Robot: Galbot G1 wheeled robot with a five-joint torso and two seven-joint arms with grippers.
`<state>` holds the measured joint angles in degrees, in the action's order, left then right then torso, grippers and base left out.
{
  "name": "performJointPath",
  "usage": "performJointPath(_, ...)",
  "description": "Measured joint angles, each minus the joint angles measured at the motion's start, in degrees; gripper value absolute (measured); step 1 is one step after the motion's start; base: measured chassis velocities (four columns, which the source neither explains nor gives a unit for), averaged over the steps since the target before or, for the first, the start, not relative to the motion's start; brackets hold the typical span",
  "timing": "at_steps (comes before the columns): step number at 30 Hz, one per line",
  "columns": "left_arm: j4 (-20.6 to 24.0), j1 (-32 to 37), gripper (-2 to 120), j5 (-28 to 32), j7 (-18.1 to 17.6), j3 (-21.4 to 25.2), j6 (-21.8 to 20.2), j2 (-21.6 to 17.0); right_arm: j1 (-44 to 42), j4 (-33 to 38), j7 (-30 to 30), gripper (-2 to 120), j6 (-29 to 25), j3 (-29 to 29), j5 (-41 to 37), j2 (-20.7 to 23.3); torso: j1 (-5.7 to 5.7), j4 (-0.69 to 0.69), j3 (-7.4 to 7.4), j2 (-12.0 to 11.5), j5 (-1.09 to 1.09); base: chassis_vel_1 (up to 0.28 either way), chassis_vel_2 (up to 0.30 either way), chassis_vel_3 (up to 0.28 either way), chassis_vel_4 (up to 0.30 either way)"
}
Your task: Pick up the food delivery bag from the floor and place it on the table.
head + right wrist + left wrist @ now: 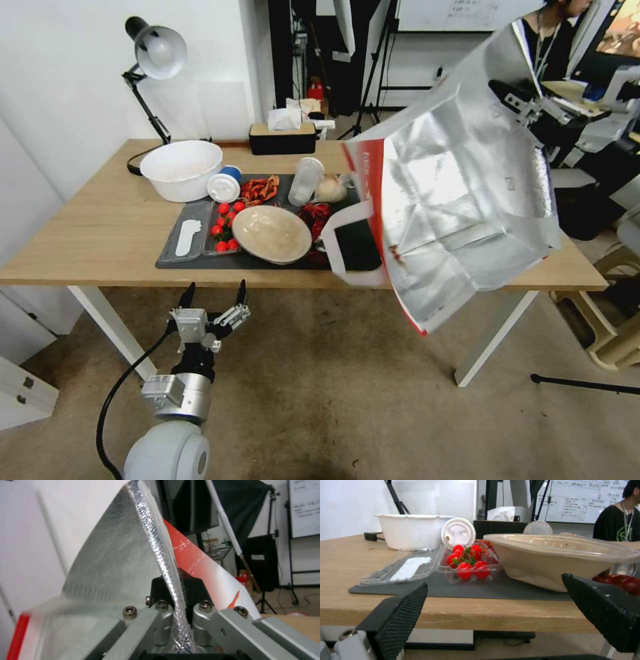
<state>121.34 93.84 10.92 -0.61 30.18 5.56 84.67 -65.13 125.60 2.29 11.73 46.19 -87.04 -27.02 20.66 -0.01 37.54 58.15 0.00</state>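
Holding the bag (460, 200) aloft over the desk's (107, 227) right edge.
Right gripper (178, 605) jaws clamp its foil rim; left gripper (215, 297), jaws apart, waits below the front edge.

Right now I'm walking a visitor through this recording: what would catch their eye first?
The food delivery bag, silver foil lining gaping toward the camera, hangs in the air over the table's right end, its rim pinched in the right hand. Beside it, a grey mat crowded with bowls and red cherry tomatoes. The left hand waits open below the table's front edge.
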Motion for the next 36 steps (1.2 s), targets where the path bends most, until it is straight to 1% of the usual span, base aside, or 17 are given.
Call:
performJointPath(5,0.01,0.33,100,-0.13,0.04,-0.04,0.29,0.11,-1.03,-1.59,1.26,0,-0.01,-0.55,1.31,-2.52,0.0,0.0,0.0,-0.02,0.0,0.0,0.0,0.0,0.0)
performJointPath(13,-0.03,0.53,100,-0.3,0.08,-0.16,0.55,0.25,-1.83,-4.5,2.05,0,-0.01,-0.83,2.85,-4.53,-0.01,0.0,-0.01,-0.02,0.0,0.0,0.0,0.0,0.0)
performJointPath(21,-0.32,0.41,100,-0.37,0.15,-0.26,0.8,0.33,-1.6,-6.22,2.92,0,-0.38,-1.13,4.29,-5.5,-0.02,0.0,-0.02,-0.03,0.0,0.0,0.0,0.0,0.0)
performJointPath(33,-0.36,0.25,100,-0.36,0.21,-0.25,0.8,0.25,-1.26,-7.11,3.79,1,-0.23,-1.3,5.06,-5.68,-0.02,0.0,-0.02,-0.04,0.0,0.0,0.0,0.0,0.0)
performJointPath(35,-0.36,0.2,100,-0.34,0.22,-0.24,0.73,0.24,-1.27,-7.29,4.01,10,0.02,-1.3,5.31,-5.76,-0.02,0.0,-0.02,-0.05,0.0,0.0,0.0,0.0,0.0)
performJointPath(36,-0.36,0.2,100,-0.34,0.22,-0.24,0.73,0.24,-1.27,-7.29,4.01,10,0.02,-1.3,5.31,-5.76,-0.02,0.0,-0.02,-0.05,0.0,0.0,0.0,0.0,0.0)
